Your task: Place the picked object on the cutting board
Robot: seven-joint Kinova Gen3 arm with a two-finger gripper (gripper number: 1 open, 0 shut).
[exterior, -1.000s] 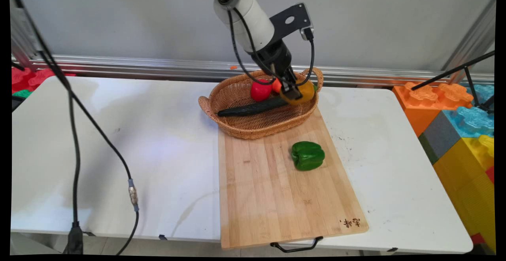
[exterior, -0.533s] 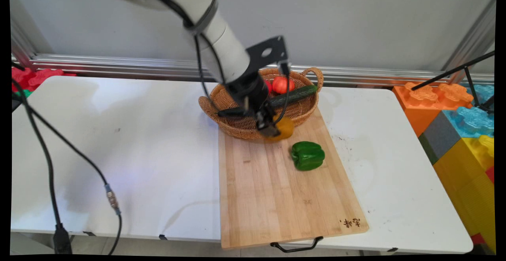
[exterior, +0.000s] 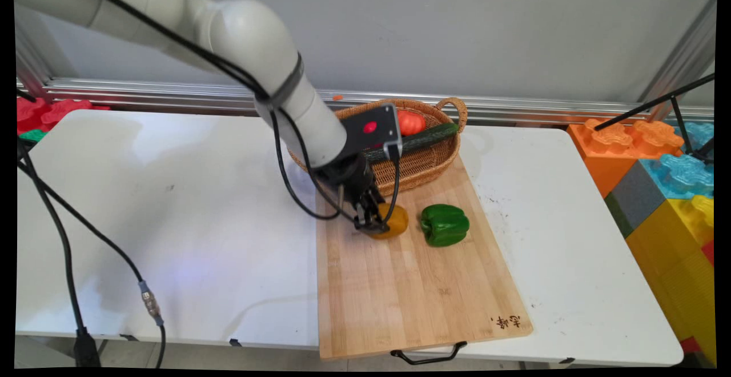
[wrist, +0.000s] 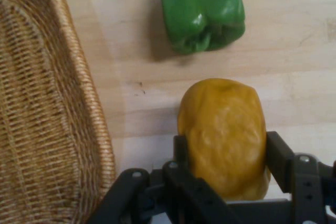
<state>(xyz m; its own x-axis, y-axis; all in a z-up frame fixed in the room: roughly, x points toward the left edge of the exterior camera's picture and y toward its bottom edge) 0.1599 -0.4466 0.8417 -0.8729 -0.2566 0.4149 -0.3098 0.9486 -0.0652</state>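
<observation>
White tabletop carries a wooden cutting board [exterior: 400,274], and at its 12 o'clock end we see a wicker basket [exterior: 425,163]. Our gripper [exterior: 374,224] has its jaws clamped on the flanks of one yellow bell pepper [wrist: 226,135], low over the board. It looks light, glossy, likely slippery, best held across its broad middle. One green bell pepper [exterior: 445,224] lies at its 3 o'clock. We count one cucumber [exterior: 422,137] and two tomatoes [exterior: 411,122] in the basket.
</observation>
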